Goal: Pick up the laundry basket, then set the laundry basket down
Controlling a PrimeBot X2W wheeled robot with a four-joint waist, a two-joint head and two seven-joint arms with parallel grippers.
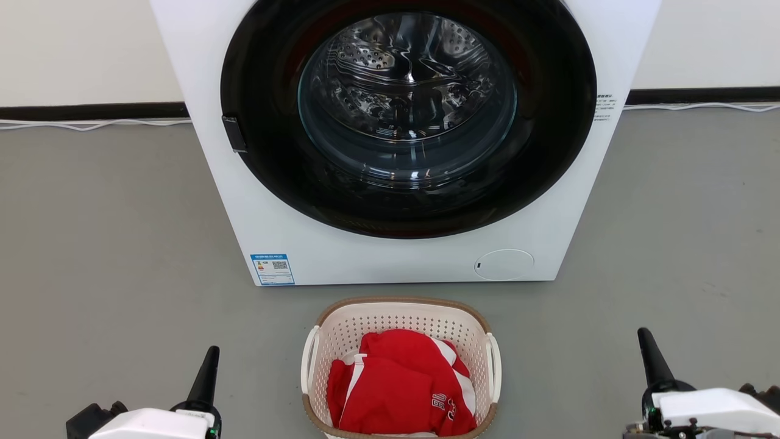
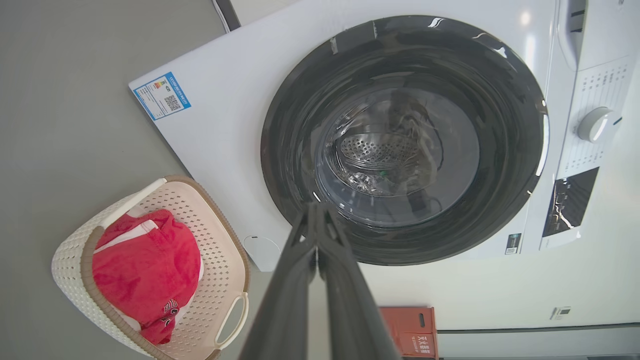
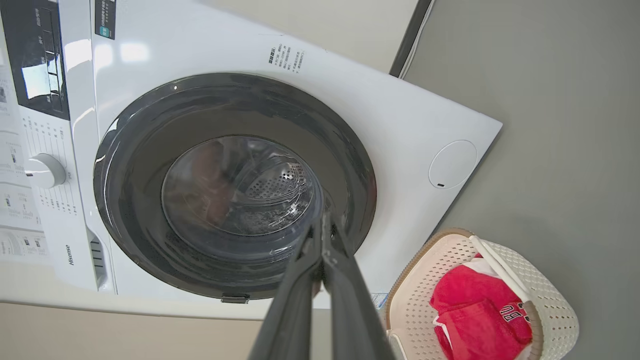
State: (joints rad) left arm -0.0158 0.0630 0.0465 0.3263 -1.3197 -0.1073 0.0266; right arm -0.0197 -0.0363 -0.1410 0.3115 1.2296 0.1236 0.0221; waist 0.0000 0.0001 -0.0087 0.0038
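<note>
- The left hand [image 1: 210,361] hangs low over the grey floor [image 1: 116,244]. Its two dark fingers are pressed together along their length, with nothing between them (in its own wrist view [image 2: 315,209] only a thin slit parts them below the tips).
- The right hand [image 1: 648,349] hangs just as low on the other side. Its fingers are also closed tip to tip and grip nothing, as the right wrist view [image 3: 324,222] shows.
- The laundry basket [image 1: 399,320] stands upright on the floor between the two hands, to the right of the left hand and to the left of the right hand, well apart from both.
- Each of its white side handles [image 1: 309,360] faces one hand, and neither hand touches a handle.
- A red garment [image 1: 396,390] with white trim lies crumpled inside the basket, below its brown rim.
- Beyond the fingertips of both hands stands the white washer [image 1: 365,259], its round dark door [image 1: 268,183] closed. The basket sits just in front of the washer's base, nearer to it than either hand.
</note>
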